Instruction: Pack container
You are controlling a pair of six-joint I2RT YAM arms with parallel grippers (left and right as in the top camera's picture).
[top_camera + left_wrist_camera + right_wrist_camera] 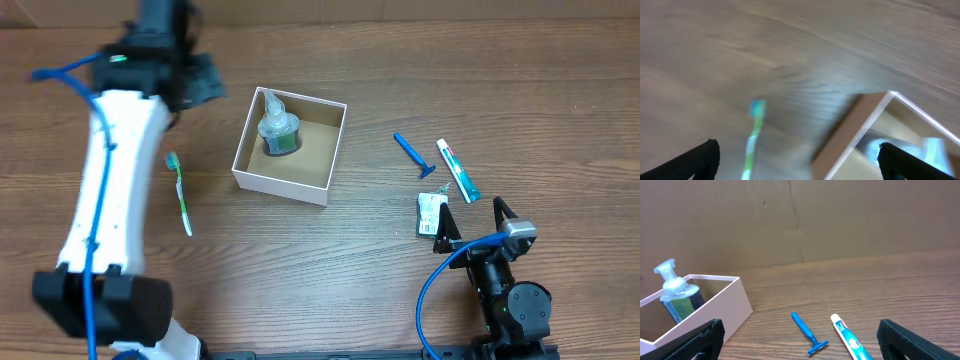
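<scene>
The container (247, 155) is a small square cardboard box, white outside and brown inside, at the table's middle. A clear bottle with green liquid (277, 132) stands inside it. A green toothbrush (181, 192) lies left of the box. My left gripper (190, 85) hovers up left of the box, open and empty; its blurred wrist view shows the toothbrush (753, 137) and the box corner (875, 112). My right gripper (478, 222) is open and empty at the lower right, facing a blue razor (806, 330), a toothpaste tube (850, 339) and the box (725, 305).
A blue razor (413, 155), a toothpaste tube (457, 170) and a small green and white packet (430, 213) lie right of the box. A brown cardboard wall (815, 220) stands behind the table.
</scene>
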